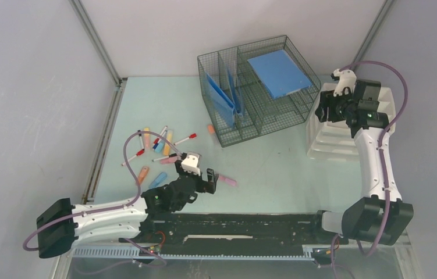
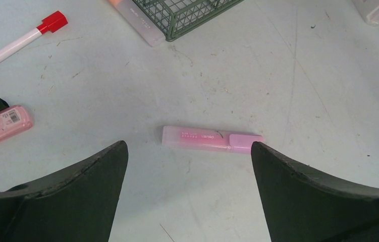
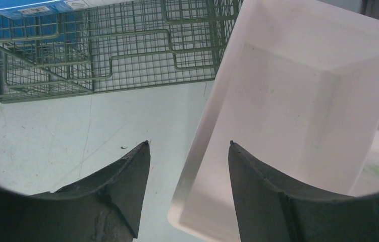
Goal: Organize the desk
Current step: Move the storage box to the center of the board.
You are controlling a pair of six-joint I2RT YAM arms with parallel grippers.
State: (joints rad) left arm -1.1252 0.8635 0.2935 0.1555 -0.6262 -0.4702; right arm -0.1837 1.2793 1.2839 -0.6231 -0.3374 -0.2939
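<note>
The pale mint-green desk carries a scatter of markers and highlighters on its left half. A pink highlighter lies flat just beyond my left gripper, which is open wide, low over the desk and holding nothing; from above, the highlighter lies right of that gripper. My right gripper is open and straddles the left rim of a white tray, one finger outside over the desk, one inside. It hovers at the tray's left edge.
A wire basket with blue folders and a blue notebook stands at the back centre. A peach highlighter lies against its near corner. A red-capped marker and another pink highlighter lie left of my left gripper.
</note>
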